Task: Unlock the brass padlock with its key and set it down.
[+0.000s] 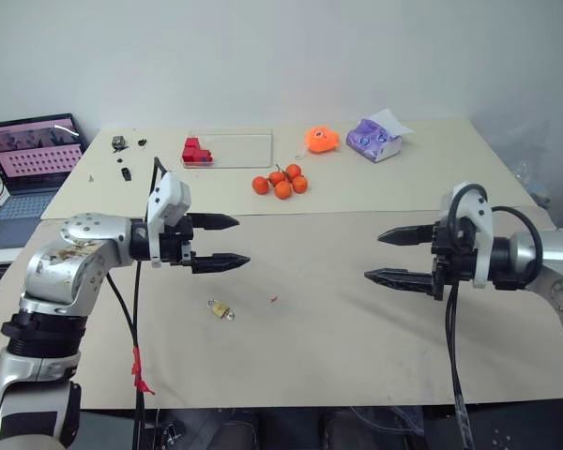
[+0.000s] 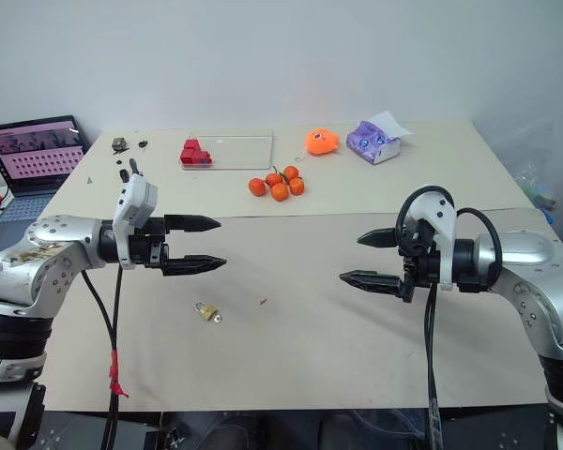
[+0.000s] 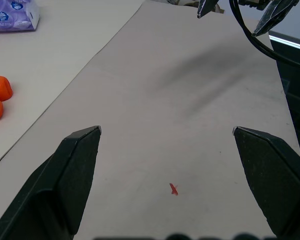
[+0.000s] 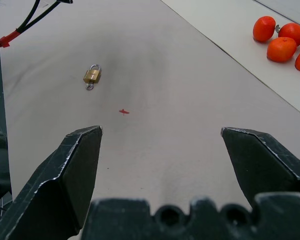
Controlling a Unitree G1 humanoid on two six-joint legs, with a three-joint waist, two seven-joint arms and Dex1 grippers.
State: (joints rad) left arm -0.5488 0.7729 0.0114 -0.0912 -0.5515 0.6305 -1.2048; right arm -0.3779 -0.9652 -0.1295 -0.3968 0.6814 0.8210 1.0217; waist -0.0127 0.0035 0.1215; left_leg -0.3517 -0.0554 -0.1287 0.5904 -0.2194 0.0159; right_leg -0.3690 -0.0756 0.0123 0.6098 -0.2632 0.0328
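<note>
Evidently nothing is grasped yet: the brass padlock point(image 1: 220, 307) lies flat on the table point(image 1: 357, 337), below the spread left claw point(image 1: 227, 242) and away from the spread right claw point(image 1: 388, 256), ready for pickup.

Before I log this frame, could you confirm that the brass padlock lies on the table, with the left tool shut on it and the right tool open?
Not quite: the left tool is open and holds nothing. The brass padlock lies free on the table below it, as the left eye view shows. The right tool is open, as stated.
</note>
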